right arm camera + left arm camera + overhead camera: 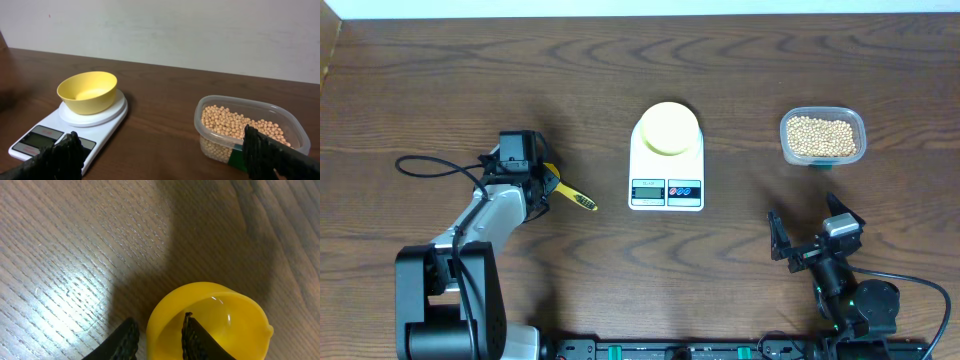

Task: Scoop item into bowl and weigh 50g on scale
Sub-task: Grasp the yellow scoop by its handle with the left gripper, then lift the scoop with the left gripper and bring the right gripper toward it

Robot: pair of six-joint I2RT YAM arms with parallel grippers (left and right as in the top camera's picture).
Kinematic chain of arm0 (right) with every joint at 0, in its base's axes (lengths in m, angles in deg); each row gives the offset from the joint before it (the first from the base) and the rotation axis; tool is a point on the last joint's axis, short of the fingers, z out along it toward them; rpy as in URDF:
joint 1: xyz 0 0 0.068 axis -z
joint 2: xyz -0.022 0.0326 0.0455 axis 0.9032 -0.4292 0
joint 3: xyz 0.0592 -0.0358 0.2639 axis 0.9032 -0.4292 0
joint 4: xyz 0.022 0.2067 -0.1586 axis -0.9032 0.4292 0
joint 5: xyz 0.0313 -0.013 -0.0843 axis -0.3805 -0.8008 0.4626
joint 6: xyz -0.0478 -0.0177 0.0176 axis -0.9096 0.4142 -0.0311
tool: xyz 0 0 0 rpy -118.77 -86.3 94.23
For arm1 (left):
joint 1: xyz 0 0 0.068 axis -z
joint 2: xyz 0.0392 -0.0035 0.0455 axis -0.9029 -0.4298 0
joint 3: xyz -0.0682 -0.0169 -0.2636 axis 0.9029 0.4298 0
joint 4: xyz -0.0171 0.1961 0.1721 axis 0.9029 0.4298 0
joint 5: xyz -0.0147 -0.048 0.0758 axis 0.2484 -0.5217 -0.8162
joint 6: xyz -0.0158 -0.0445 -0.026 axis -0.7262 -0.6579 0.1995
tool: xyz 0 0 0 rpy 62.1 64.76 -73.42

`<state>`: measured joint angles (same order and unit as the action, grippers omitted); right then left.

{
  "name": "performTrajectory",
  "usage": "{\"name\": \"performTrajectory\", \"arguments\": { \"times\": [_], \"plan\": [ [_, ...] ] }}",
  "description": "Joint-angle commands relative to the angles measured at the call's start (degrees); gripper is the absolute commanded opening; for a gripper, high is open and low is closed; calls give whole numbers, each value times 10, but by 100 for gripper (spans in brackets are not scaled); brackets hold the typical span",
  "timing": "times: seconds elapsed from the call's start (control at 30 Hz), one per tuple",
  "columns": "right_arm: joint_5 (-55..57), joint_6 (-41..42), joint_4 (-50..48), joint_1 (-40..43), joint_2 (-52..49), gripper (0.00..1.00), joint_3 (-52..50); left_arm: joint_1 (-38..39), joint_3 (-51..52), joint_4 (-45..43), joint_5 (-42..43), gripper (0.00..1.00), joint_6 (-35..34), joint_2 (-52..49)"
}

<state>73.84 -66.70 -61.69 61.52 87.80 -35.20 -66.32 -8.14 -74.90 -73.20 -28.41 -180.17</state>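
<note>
A dark wood-grain table (440,90) fills the overhead view. At its centre sits the white digital kitchen scale (642,165), with its grey display (648,189) and coloured buttons (684,189) on the edge nearest the robot. Well apart to the right stands a clear plastic tub (863,135). The pale yellow bowl (668,128) rests upright on the scale's round platform and looks empty in the right wrist view. A bright yellow scoop (575,197) lies on the bare wood left of the scale, handle pointing toward it. The beige beans (820,137) all lie inside the tub. Open table separates scoop, scale and tub.

The left arm (485,215) reaches forward from its base at the near left and bends down over the scoop's cup. The left gripper (159,320) straddles the cup wall, one finger inside and one outside. A sliver of table shows beside the outer finger, so the jaws are apart and not clamped. The right arm (840,280) stays low at the near right. The right gripper (808,222) is spread wide, holds nothing, and faces the scale and tub.
</note>
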Motion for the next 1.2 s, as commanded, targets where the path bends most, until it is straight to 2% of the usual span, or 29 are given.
{"name": "performTrajectory", "arguments": {
  "times": [0.0, 0.03, 0.23, 0.37, 0.5, 0.63, 0.73, 0.9, 0.93, 1.0, 1.1, 1.17],
  "plan": [
    [-3, 6, 1, 4, 3, 99, -2, -2, -4, 0, -12, 19, -3, -8],
    [-3, 6, 1, 4, 3, 99, -2, -2, -4, 0, -12, 8, -3, -8],
    [-3, 6, 1, 4, 3, 99, -2, -2, -5, 24, -12, 7, 24, 15],
    [-3, 6, 1, 4, 3, 99, -2, -2, -5, 88, -12, 7, 30, 106],
    [-3, 6, 1, 4, 3, 99, -2, -2, -5, 180, -11, 7, -40, 258],
    [-3, 6, 1, 4, 3, 99, -2, -2, -5, 235, -11, 7, -94, 354],
    [-3, 6, 1, 4, 3, 99, -2, -2, -5, 260, -2, 7, -122, 388],
    [-8, 29, 1, 4, 3, 99, -2, -2, -4, 289, 49, 7, -122, 388],
    [-12, 52, 1, 4, 3, 99, -2, -2, -4, 292, 54, 7, -124, 387],
    [-31, 154, 0, 3, 3, 99, -2, -2, -4, 294, 64, 7, -124, 386],
    [-109, 403, -4, 3, 3, 99, -2, -2, -4, 294, 93, 7, -124, 386],
    [-173, 521, -5, 3, 3, 99, -2, -2, -4, 297, 107, 7, -124, 386]
  ]
}}
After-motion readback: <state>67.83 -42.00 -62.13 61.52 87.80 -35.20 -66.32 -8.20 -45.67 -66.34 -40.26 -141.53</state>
